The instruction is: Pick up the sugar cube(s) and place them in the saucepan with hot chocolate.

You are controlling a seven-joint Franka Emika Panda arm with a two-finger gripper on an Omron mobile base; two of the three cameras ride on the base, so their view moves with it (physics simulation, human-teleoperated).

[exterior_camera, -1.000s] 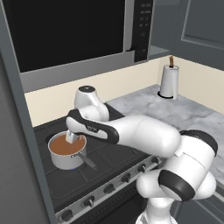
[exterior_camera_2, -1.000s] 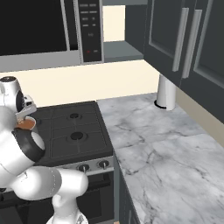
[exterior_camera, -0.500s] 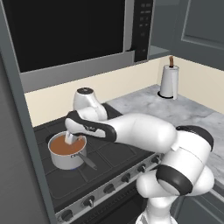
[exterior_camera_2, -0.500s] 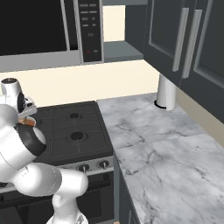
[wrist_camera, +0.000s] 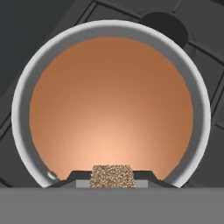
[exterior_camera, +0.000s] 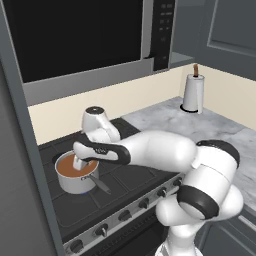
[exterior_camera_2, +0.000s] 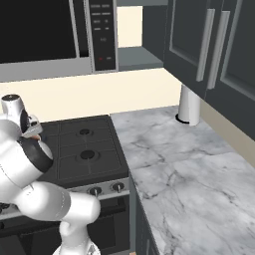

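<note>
The saucepan (exterior_camera: 75,184) stands on the stove's front left burner, steel with brown hot chocolate inside, and its short grey handle (exterior_camera: 100,184) points to the front right. My gripper (exterior_camera: 80,163) hangs straight down over the pan's mouth. In the hand view the saucepan rim (wrist_camera: 19,109) rings the brown liquid right below. A speckled brown-white sugar cube (wrist_camera: 111,176) sits pinched between the two dark finger tips of my gripper (wrist_camera: 111,179), which is shut on it above the liquid.
A black gas stove (exterior_camera_2: 84,149) with a row of knobs (exterior_camera: 125,215) along its front carries the pan. A marble counter (exterior_camera_2: 174,164) runs to the right, with a white paper-towel roll (exterior_camera: 192,93) at the back. A microwave (exterior_camera: 160,30) hangs overhead.
The hand has sunk slightly toward the saucepan, still gripping the cube. Nothing else has moved.
</note>
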